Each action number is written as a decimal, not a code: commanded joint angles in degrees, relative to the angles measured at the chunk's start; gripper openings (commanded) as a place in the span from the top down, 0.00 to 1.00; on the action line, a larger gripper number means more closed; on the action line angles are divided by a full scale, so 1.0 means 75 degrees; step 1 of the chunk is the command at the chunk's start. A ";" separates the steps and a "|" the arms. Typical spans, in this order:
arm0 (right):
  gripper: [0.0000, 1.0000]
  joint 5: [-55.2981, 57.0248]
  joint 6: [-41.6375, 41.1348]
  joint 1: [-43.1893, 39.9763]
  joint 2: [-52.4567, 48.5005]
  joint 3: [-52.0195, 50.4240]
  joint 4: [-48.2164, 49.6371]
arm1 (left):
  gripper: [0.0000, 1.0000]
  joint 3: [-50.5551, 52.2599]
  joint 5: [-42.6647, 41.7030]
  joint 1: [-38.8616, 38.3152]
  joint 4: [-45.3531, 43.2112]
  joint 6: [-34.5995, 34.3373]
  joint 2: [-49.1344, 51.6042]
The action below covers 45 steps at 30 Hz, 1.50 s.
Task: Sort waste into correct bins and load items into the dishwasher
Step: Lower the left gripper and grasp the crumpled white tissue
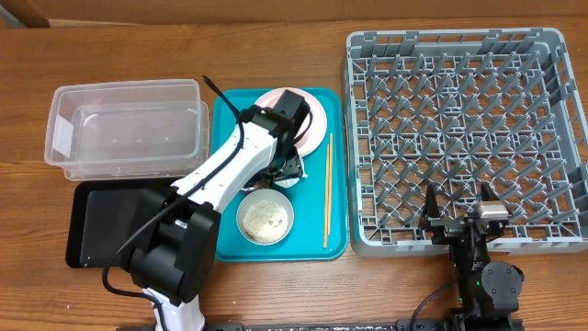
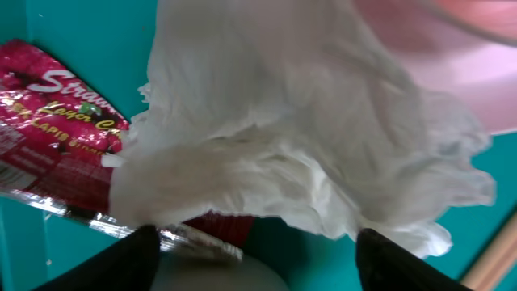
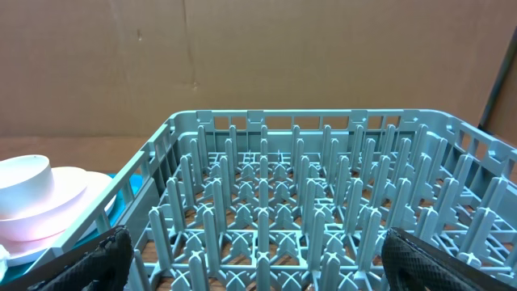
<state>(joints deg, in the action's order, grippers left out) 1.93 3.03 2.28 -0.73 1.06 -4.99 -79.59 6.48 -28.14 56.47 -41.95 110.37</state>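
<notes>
1. Viewing from overhead, with 12 o'clock at the far edge of the table (image 1: pixel 276 55), I take the teal tray (image 1: pixel 310 234) as dial centre. The dish rack (image 1: pixel 459 138) is at 3 o'clock, the clear tub (image 1: pixel 124 129) at 10 o'clock and the black tray (image 1: pixel 96 230) at 8 o'clock.
2. Left gripper (image 1: pixel 287 167): over the middle of the teal tray, at 6 o'clock of the pink plate (image 1: pixel 266 98).
3. Left wrist view: the dark fingers (image 2: pixel 137 263) stand spread wide at the lower corners, clamping nothing that I can see. The crumpled napkin (image 2: pixel 299 121) fills the field between and beyond them. I cannot tell whether the pads touch it.
4. Snack wrapper (image 2: pixel 56 129): red and silver, lying on the teal floor at 9 o'clock of the napkin, one end tucked under it.
5. Rice bowl (image 1: pixel 243 210): at 6 o'clock on the teal tray, holding the rice (image 1: pixel 265 221).
6. Chopsticks (image 1: pixel 327 188): laid together lengthwise beside the tray's 3 o'clock rim.
7. Right gripper (image 1: pixel 457 202): at the rack's 6 o'clock rim, jaws spread wide with nothing held. Its wrist view looks across the upright pegs.
8. Right wrist view, 9 o'clock: the white cup (image 3: pixel 24 176) sits in a second bowl (image 3: pixel 69 194), on the pink plate.
</notes>
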 commanded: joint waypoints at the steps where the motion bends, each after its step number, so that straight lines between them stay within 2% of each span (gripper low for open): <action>1: 0.00 0.0067 0.0003 -0.0015 0.0076 -0.0079 0.0052 | 0.16 0.0440 -0.0052 -0.0044 -0.0297 0.0003 0.0015; 7: 0.00 0.0067 0.0003 -0.0015 0.0076 -0.0079 0.0055 | 0.13 0.0874 -0.0076 -0.0044 -0.0851 0.0029 0.0015; 13: 0.00 0.0067 0.0003 -0.0015 0.0076 -0.0079 0.0052 | 0.24 0.0874 -0.0076 -0.0044 -0.0968 0.0233 0.0015; 19: 0.00 0.0067 0.0003 -0.0015 0.0076 -0.0079 0.0052 | 0.28 0.0874 -0.0070 -0.0044 -0.1000 0.0233 0.0015; 24: 0.00 0.0067 0.0003 -0.0015 0.0076 -0.0079 0.0052 | 0.23 0.0787 -0.0050 -0.0044 -0.0965 0.0478 0.0009; 31: 0.00 0.0067 0.0003 -0.0015 0.0076 -0.0079 0.0052 | 0.21 -0.0332 0.0017 -0.0044 -0.0213 0.0979 -0.0312; 35: 0.00 0.0067 0.0003 -0.0015 0.0076 -0.0079 0.0052 | 0.18 -0.0749 0.0073 -0.0044 0.0017 0.0973 -0.0391; 45: 0.00 0.0067 0.0003 -0.0015 0.0076 -0.0079 0.0052 | 0.16 -0.0105 0.0073 -0.0047 -0.0262 0.0941 -0.0379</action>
<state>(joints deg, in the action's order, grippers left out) 1.93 3.01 2.28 -0.73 1.06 -4.97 -82.85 6.22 -28.14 55.24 -35.79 108.53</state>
